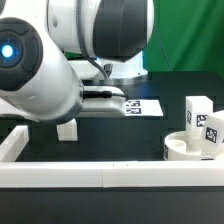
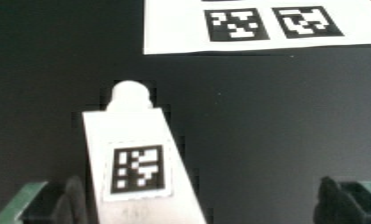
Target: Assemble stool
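Black table [image 1: 110, 140] fills the scene, with white rails [image 1: 80, 178] along its edges. The gripper [image 2: 200, 203] hangs low over the table. Its two fingers [image 2: 49, 200] are spread wide apart and are not pinching anything.

One white leg [image 2: 137, 150] of the stool lies flat on the table between the fingers. It is closer to one finger than to the other, just beside it. The leg has a black-and-white tag [image 2: 139, 168] on its top face. Its round tip points away from the gripper.

Past that tip, farther out from the gripper, lies the marker board [image 2: 253, 25]. It is flat on the table and apart from the leg.

In the exterior view the big white arm [image 1: 60, 70] hides most of the gripper. The round seat [image 1: 178, 150] is well apart from the gripper, toward the exterior view's right. A second leg [image 1: 197, 108] stands upright and a third leg [image 1: 212, 132] leans there, by the seat.
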Motion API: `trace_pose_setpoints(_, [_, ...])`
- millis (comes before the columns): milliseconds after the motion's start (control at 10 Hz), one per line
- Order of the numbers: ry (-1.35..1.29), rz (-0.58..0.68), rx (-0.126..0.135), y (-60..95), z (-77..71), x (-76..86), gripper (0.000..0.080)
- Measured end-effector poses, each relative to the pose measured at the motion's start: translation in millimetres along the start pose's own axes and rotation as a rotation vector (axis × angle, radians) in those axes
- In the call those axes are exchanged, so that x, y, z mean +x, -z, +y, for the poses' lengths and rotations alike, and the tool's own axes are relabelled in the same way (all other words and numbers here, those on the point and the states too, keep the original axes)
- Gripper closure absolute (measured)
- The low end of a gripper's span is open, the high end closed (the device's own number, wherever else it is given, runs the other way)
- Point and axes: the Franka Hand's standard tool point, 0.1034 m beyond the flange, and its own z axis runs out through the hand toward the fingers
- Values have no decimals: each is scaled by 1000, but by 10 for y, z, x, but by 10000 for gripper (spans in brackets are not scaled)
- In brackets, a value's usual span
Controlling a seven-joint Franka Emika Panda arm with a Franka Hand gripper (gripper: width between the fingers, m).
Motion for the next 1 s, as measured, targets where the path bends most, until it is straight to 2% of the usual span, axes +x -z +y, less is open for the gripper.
trace_pose_setpoints(200, [1, 0, -1, -12, 7, 13, 150])
trace_pose_setpoints(400, [2, -11, -4, -106, 30, 82, 150])
trace_pose_setpoints(700, [1, 49, -13, -162, 57, 208, 150])
trace_pose_setpoints(1000, [-1, 51, -11, -185, 68, 211, 162])
